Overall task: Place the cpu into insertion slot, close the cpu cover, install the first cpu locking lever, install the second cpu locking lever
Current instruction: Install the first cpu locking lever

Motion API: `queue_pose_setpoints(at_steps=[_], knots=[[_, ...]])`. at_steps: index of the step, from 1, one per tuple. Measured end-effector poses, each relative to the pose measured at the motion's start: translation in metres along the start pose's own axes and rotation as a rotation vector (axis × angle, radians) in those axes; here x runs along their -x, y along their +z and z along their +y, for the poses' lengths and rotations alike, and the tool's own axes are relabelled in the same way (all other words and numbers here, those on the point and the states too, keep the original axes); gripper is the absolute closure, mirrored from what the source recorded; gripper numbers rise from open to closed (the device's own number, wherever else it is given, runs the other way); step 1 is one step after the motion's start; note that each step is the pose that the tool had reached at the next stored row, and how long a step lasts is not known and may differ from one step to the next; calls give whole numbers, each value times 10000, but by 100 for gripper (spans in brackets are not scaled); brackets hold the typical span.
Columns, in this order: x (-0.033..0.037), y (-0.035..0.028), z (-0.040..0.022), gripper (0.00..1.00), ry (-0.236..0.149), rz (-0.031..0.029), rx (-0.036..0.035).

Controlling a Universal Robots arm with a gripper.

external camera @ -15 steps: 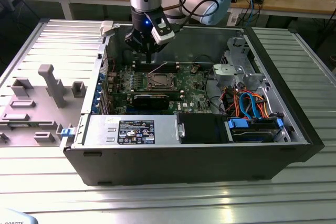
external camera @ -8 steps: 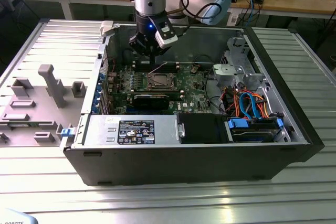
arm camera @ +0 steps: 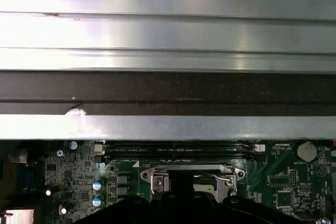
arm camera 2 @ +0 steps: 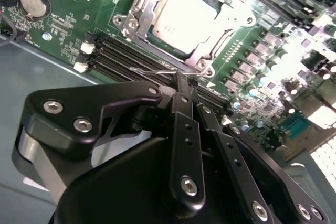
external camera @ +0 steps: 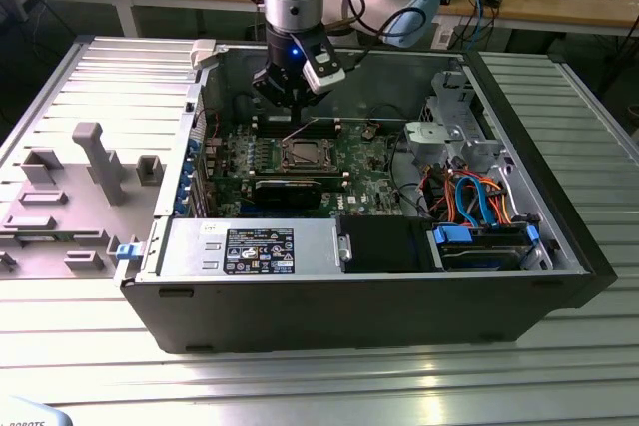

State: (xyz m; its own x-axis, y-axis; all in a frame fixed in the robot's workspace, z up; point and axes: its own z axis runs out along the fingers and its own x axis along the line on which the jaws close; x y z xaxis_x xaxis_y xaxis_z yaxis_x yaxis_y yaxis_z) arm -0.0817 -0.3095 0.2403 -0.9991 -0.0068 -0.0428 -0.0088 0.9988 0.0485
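The cpu [arm camera 2: 181, 17] shows its silvery top inside the insertion slot [external camera: 304, 155] on the green motherboard. The cpu cover [arm camera 2: 140, 9], a silver frame, lies flat around the chip. My gripper [arm camera 2: 185, 82] hangs just beside the socket, on the side of the black memory slots, with its black fingers pressed together. A thin wire locking lever [arm camera 2: 152, 71] stands off the board and runs up to the fingertips; I cannot tell whether it is pinched or only touched. In the exterior view my gripper [external camera: 297, 107] is low inside the open computer case, just behind the socket.
Black memory slots [arm camera 2: 121, 56] lie between gripper and socket. A coin battery [arm camera 2: 34, 3] sits on the board. A drive cage with blue and orange cables [external camera: 479, 197] is at the exterior view's right, a power supply [external camera: 250, 246] in front, a grey fixture tray [external camera: 80, 187] outside the case.
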Motion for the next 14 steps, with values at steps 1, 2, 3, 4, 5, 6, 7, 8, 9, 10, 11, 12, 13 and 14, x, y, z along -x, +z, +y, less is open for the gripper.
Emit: queue_pose_setpoints(at_steps=[1, 2, 3, 4, 5, 6, 7, 8, 9, 10, 11, 12, 13, 14], knots=[[8, 13, 4, 89, 0, 2, 2], [12, 24, 6, 89, 0, 5, 1], [13, 37, 7, 89, 1, 6, 0], [14, 50, 8, 89, 2, 6, 0], [15, 62, 10, 89, 1, 6, -1], [15, 73, 12, 89, -1, 6, 0], [17, 83, 13, 89, -2, 6, 0], [19, 92, 15, 89, 0, 6, 1], [27, 96, 16, 89, 0, 8, -1], [38, 101, 18, 89, 0, 9, 0], [47, 104, 21, 89, 0, 11, 0], [62, 110, 23, 89, 0, 13, 0], [73, 115, 24, 89, 0, 14, 1], [79, 119, 25, 89, 0, 16, 1]])
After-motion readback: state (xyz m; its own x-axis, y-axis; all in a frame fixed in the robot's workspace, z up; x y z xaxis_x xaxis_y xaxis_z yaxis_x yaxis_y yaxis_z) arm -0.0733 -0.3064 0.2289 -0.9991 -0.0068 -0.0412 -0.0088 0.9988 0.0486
